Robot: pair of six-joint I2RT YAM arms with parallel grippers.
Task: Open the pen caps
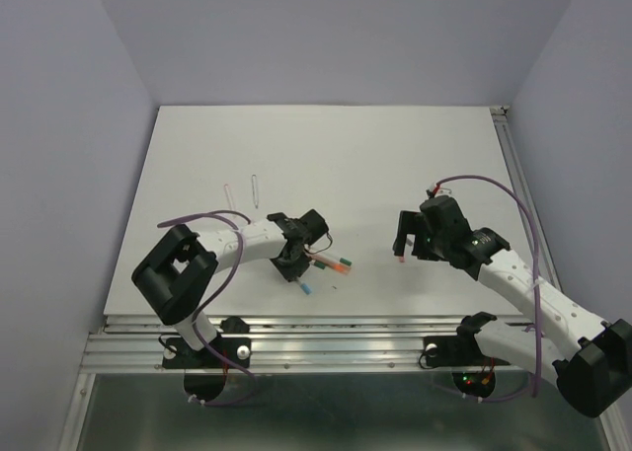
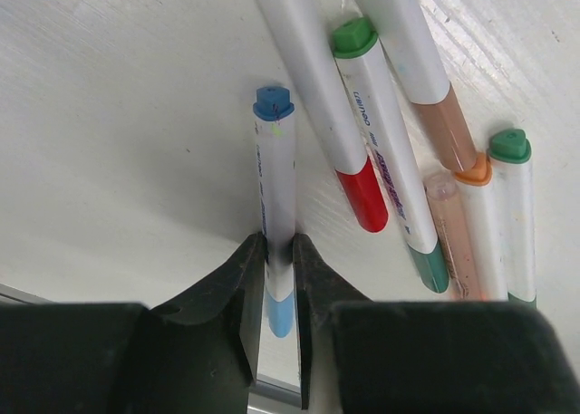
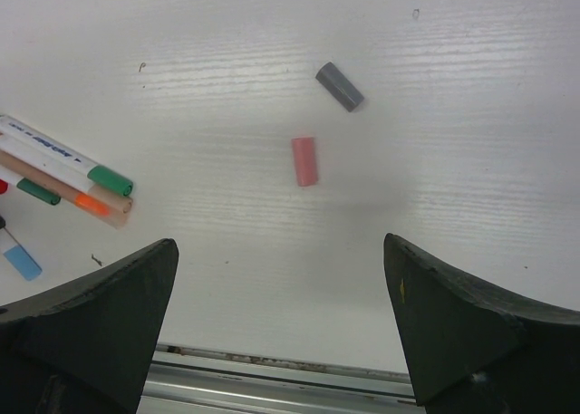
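Left tool (image 2: 278,246) clamps the blue pen (image 2: 275,178), fingers pressing both sides of its white barrel, just short of the light-blue cap (image 2: 279,314). The pen's long axis runs straight out from the tool (blue plug end farthest). Right tool (image 3: 279,246) gapes wide, holding nothing, with a loose pink cap (image 3: 305,160) lying on the surface (image 3: 272,33) just ahead.

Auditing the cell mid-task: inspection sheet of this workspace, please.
Surface: white table, few dark specks.
Job's things: white pen with blue ends; bundle of capped white pens beside it; loose pink plastic cap and grey plastic cap lying apart.
Clutter: two thin wire loops farther back.
Tools: left tool shut on that pen; right tool open, empty.
Cables: purple cables along both arms.
Surroundings: plain lilac walls; metal rail.
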